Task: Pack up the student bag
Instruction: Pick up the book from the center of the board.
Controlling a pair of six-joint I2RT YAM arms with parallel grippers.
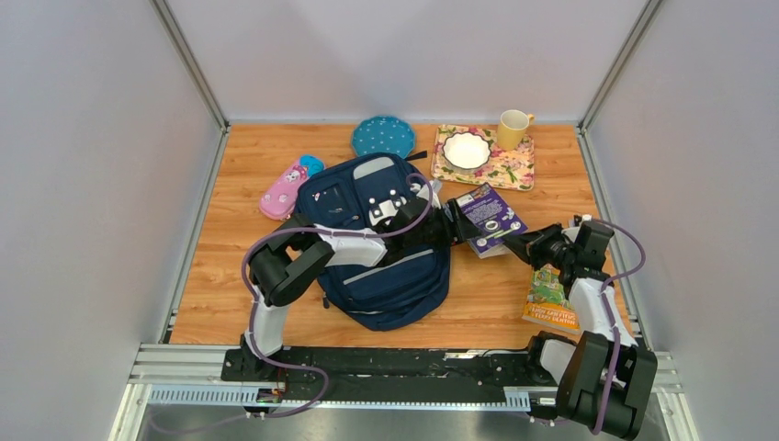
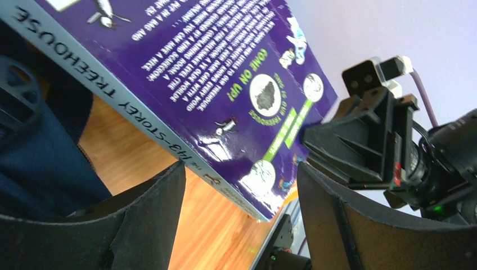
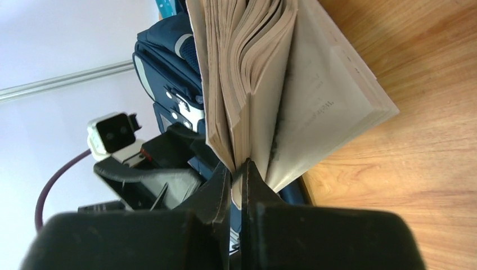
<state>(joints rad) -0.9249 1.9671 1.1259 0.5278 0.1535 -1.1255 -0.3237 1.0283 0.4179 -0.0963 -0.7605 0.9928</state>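
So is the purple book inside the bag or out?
Out. The right claw pinches the purple book by its pages, beside the student bag.

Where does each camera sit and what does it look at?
Top: above, behind the arms, looks down on table, bag and book; both arms show.
Left wrist: on the left arm, looks past the open left gripper at the book's cover.
Right wrist: on the right arm, looks past the right gripper, shut on book pages.
Both wrist views share the book.

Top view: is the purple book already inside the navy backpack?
No, the purple book is outside the student bag, off its right side, with the right gripper shut on its pages.
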